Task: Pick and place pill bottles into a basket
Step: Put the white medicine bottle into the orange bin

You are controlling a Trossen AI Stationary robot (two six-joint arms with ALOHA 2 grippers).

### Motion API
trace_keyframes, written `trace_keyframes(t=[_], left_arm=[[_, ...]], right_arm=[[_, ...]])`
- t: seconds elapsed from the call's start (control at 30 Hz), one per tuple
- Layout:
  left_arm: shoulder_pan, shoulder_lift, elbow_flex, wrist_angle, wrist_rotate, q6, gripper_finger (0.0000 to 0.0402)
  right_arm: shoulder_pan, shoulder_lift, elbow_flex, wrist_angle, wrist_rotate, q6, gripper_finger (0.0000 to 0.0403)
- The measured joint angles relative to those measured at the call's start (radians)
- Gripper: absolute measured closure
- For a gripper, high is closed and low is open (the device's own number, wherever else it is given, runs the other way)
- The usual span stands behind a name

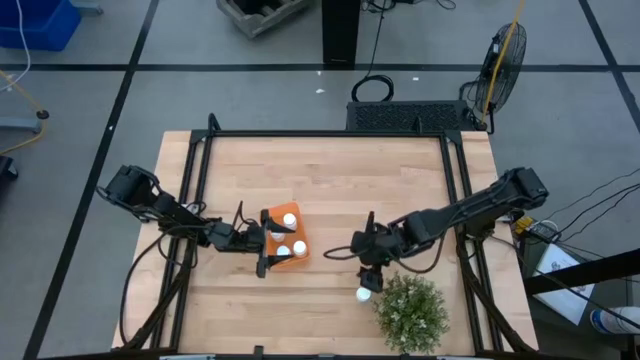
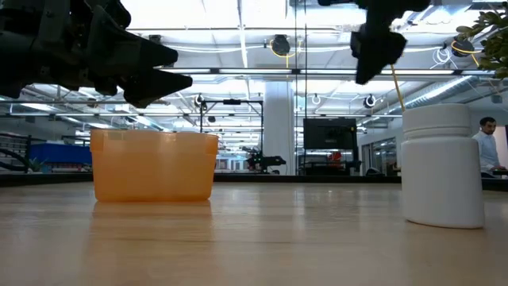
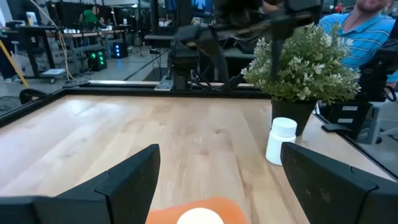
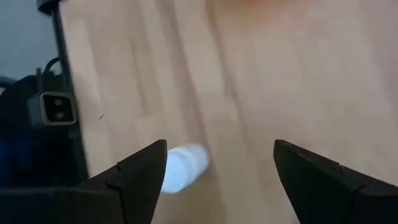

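One pill bottle [image 1: 363, 294] stands upright on the bench [image 1: 330, 180], out of the basket, just beside the potted plant [image 1: 411, 312]. The right gripper [image 1: 370, 277] hangs over it, fingers spread wide and empty. In the right wrist view the white bottle [image 4: 184, 167] sits below and ahead of the fingers, nearer one finger [image 4: 134, 180] than the other, not yet between them.

Handling, as a judgement: small rigid plastic cylinder, smooth-walled, probably light and possibly near empty. It should not crush, but it could tip or skid if one finger touches first. Best hold looks to be across the straight body below the cap [image 2: 436, 117], fingers centred on either side before closing. The plant's leaves crowd one side, so approach from above.

The basket [image 1: 286, 238] is orange and low-walled; at least three white bottles [image 1: 289, 219] are already in it. The left gripper [image 1: 262, 243] waits over the basket's near edge, fingers parted and holding nothing, a white cap [image 3: 200, 216] showing between them, below.
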Motion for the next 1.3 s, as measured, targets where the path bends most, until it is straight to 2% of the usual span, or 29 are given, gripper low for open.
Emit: trace_keyframes(t=[0.37,0.5,0.83,1.3], left_arm=[[0.000,0.000,0.000,0.000,-0.005,0.049,0.0066],[0.000,0.000,0.000,0.000,-0.005,0.051,0.0066],[0.000,0.000,0.000,-0.001,-0.006,0.051,0.0066],[0.000,0.000,0.000,-0.003,-0.006,0.049,0.0066]], right_arm=[[0.018,0.163,0.000,-0.026,-0.227,0.076,0.0129],[0.022,0.195,0.000,-0.008,-0.256,0.076,0.0129],[0.039,0.198,0.000,0.089,-0.255,0.115,0.0129],[0.060,0.198,-0.010,0.100,-0.223,0.134,0.0129]])
